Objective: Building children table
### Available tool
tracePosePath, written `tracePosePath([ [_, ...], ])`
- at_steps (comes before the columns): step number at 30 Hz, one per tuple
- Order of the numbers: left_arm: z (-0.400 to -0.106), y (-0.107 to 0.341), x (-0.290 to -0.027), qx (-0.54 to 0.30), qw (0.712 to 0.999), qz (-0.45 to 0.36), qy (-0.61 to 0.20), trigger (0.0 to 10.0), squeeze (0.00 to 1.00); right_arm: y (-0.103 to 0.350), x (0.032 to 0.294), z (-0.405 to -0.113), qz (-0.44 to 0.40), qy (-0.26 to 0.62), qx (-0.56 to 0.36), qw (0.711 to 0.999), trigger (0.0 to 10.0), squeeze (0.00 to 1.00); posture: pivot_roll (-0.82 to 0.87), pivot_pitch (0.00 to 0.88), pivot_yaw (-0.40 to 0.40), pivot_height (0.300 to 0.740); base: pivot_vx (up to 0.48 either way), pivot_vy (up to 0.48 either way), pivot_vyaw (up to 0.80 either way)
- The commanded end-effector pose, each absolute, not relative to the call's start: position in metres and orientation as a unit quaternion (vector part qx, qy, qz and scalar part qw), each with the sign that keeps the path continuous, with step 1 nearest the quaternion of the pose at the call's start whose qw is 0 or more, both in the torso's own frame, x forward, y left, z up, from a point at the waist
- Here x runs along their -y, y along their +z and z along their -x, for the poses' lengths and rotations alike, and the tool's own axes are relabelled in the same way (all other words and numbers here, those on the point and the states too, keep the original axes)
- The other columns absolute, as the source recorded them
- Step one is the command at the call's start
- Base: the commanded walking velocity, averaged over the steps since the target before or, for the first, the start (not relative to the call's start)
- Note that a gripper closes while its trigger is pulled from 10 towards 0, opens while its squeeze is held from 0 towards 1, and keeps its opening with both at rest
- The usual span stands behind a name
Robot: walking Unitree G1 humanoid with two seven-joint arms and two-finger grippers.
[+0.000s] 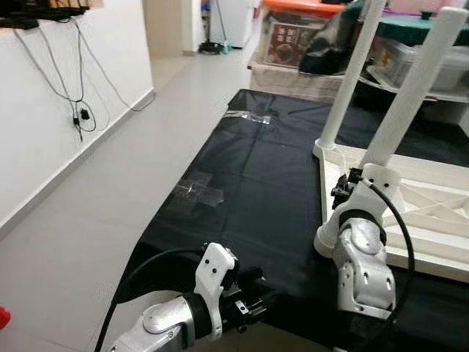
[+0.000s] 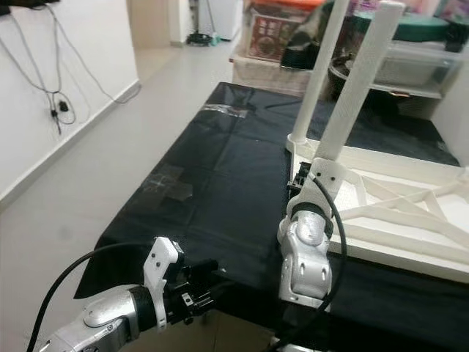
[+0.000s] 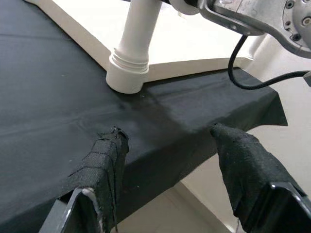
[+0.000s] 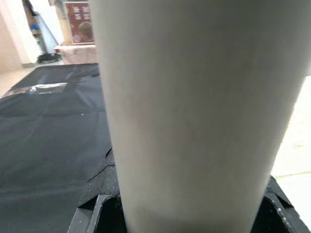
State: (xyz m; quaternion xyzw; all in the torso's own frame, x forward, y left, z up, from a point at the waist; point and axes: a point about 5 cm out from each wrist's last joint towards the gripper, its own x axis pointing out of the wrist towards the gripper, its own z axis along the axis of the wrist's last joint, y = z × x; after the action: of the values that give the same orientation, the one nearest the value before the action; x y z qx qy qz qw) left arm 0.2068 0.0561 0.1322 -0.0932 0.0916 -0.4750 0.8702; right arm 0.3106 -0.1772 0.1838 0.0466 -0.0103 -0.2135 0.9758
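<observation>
An upturned white children's table (image 1: 432, 198) lies on a black cloth (image 1: 249, 176). Two white legs stand up from it. The far leg (image 1: 352, 73) rises from the back corner. The near leg (image 1: 418, 88) leans a little, with its collared foot (image 3: 129, 73) at the table's front corner. My right gripper (image 1: 344, 187) is shut around the near leg low down, and that leg (image 4: 194, 111) stands close against the right wrist camera. My left gripper (image 3: 167, 131) hovers open at the cloth's near edge, left of the leg, holding nothing.
Plastic storage boxes (image 1: 293, 37) and a shelf of bins (image 1: 410, 59) crowd the back. A white wall with hanging cables (image 1: 77, 110) runs along the left, with bare floor (image 1: 110, 191) between it and the cloth. Clear tape patches (image 1: 198, 192) lie on the cloth.
</observation>
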Motion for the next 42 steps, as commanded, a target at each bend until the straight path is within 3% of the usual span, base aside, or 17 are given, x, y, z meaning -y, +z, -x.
tracePosePath([
  [1,-0.206,0.129,-0.057,-0.100,0.870,0.092,-0.474,10.0,0.00,0.176,0.146,-0.309,-0.100,-0.191,-0.003,0.977,5.5,0.00,0.21,0.040,-0.081,0.740,0.000,0.000,0.00],
  [2,-0.207,0.129,-0.057,-0.099,0.870,0.092,-0.474,10.0,0.00,0.177,0.140,-0.310,-0.107,-0.164,-0.001,0.981,10.0,1.00,0.20,0.040,-0.082,0.740,0.000,0.000,0.00],
  [5,-0.207,0.129,-0.056,-0.099,0.871,0.093,-0.473,10.0,0.00,0.179,0.139,-0.312,-0.120,-0.130,0.015,0.984,10.0,1.00,0.20,0.038,-0.083,0.740,0.000,0.000,0.00],
  [6,-0.207,0.129,-0.056,-0.099,0.871,0.093,-0.473,10.0,0.00,0.180,0.144,-0.313,-0.125,-0.118,0.026,0.985,10.0,0.69,0.20,0.038,-0.083,0.740,0.000,0.000,0.00],
  [7,-0.207,0.129,-0.056,-0.099,0.871,0.093,-0.473,10.0,0.00,0.180,0.144,-0.313,-0.125,-0.118,0.026,0.985,10.0,0.69,0.20,0.038,-0.083,0.740,0.000,0.000,0.00],
  [8,-0.208,0.129,-0.056,-0.099,0.871,0.094,-0.473,10.0,0.00,0.183,0.152,-0.316,-0.146,-0.090,0.042,0.984,10.0,0.00,0.20,0.036,-0.084,0.740,0.000,0.000,0.00],
  [13,-0.209,0.128,-0.055,-0.099,0.870,0.095,-0.474,10.0,0.00,0.193,0.183,-0.327,-0.180,0.083,0.061,0.978,10.0,0.00,0.20,0.027,-0.081,0.740,0.000,0.000,0.00],
  [17,-0.209,0.127,-0.053,-0.099,0.868,0.095,-0.477,10.0,0.00,0.210,0.201,-0.324,-0.163,0.316,0.052,0.933,10.0,0.00,0.19,0.018,-0.081,0.740,0.000,0.000,0.00],
  [27,-0.207,0.126,-0.054,-0.098,0.869,0.095,-0.476,10.0,0.00,0.213,0.187,-0.322,-0.101,0.508,0.007,0.855,10.0,0.00,0.22,0.004,-0.097,0.740,0.000,0.000,0.00],
  [30,-0.206,0.126,-0.054,-0.099,0.869,0.095,-0.475,10.0,0.00,0.205,0.165,-0.320,-0.036,0.597,-0.044,0.800,10.0,0.00,0.22,0.002,-0.102,0.740,0.000,0.000,0.00],
  [31,-0.205,0.125,-0.054,-0.099,0.869,0.095,-0.476,10.0,0.00,0.199,0.157,-0.318,-0.008,0.626,-0.066,0.777,1.6,0.00,0.22,0.000,-0.103,0.740,0.000,0.000,0.00],
  [34,-0.204,0.125,-0.054,-0.099,0.869,0.095,-0.476,10.0,0.00,0.195,0.153,-0.316,0.007,0.641,-0.080,0.763,1.6,0.00,0.22,0.000,-0.103,0.740,0.000,0.000,0.00],
  [35,-0.204,0.125,-0.054,-0.100,0.868,0.096,-0.476,10.0,0.00,0.190,0.150,-0.314,0.016,0.644,-0.085,0.760,0.0,0.00,0.22,0.000,-0.103,0.740,0.000,0.000,0.00],
  [37,-0.203,0.124,-0.054,-0.101,0.868,0.096,-0.477,10.0,0.00,0.186,0.147,-0.313,0.023,0.625,-0.071,0.777,0.0,0.00,0.22,0.000,-0.102,0.740,0.000,0.000,0.00],
  [38,-0.203,0.124,-0.054,-0.102,0.868,0.097,-0.477,10.0,0.00,0.186,0.147,-0.319,0.026,0.582,-0.054,0.811,0.0,0.00,0.22,0.000,-0.102,0.740,0.000,0.000,0.00],
  [41,-0.203,0.124,-0.054,-0.102,0.867,0.097,-0.477,10.0,0.00,0.187,0.148,-0.324,0.027,0.550,-0.044,0.834,0.0,0.00,0.22,0.000,-0.102,0.740,0.000,0.000,0.00],
  [42,-0.203,0.124,-0.054,-0.102,0.867,0.097,-0.478,10.0,0.00,0.190,0.154,-0.337,0.030,0.448,-0.026,0.893,0.0,0.00,0.22,0.000,-0.101,0.740,0.000,0.000,0.00],
])
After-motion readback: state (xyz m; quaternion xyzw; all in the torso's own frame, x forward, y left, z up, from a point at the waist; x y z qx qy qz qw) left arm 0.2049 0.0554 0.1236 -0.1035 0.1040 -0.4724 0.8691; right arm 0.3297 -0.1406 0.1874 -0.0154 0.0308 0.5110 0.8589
